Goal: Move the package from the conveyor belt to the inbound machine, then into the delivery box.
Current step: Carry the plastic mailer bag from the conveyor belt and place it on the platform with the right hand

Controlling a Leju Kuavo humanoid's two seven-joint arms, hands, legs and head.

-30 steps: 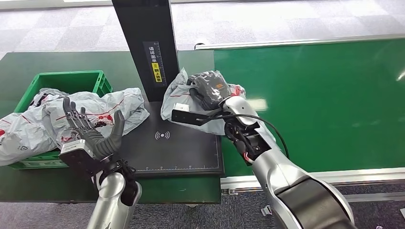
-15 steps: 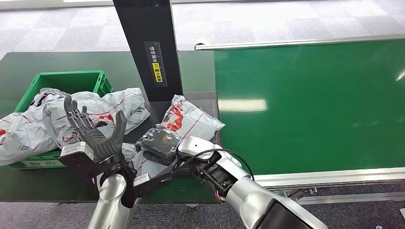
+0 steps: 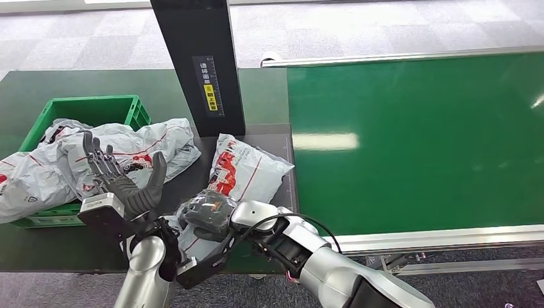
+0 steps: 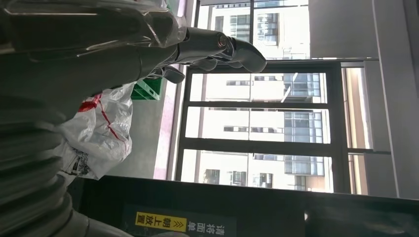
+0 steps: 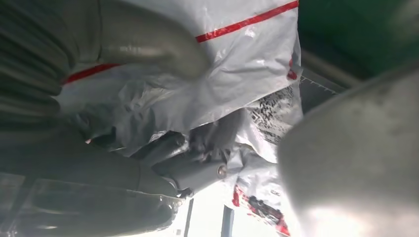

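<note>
Package: the grey poly mailer with red print (image 3: pixel 247 173) lies on the black scanner plate of the inbound machine (image 3: pixel 285 138), its near end under my right hand.
Right hand: my right hand (image 3: pixel 208 213) is opening to let go of the near end of the package; in the right wrist view the fingers (image 5: pixel 185 163) are still close to the crumpled film.
Left hand: my left hand (image 3: pixel 125 176) is raised over the near left part of the plate, palm up, fingers apart, holding nothing.
Step in hand: as I read it, the package is on the machine for its scan, and letting go of it there comes before any carry to the delivery box.
Delivery box: the green crate (image 3: pixel 90 108) sits to the left of the plate, already heaped with other grey bags (image 3: pixel 144 144) that spill over its rim onto the plate.
How I do it well: I keep the printed side flat and facing the machine's black column (image 3: pixel 195 64), and do not let the film bunch over the label.
Handover: none here; the left hand stays still and empty while the right lets the package go on the plate.
Risk: the slack film can slip or snag on the spilled bags, so I lift clear before moving left.
Unclear: whether the scan has registered I cannot tell.
</note>
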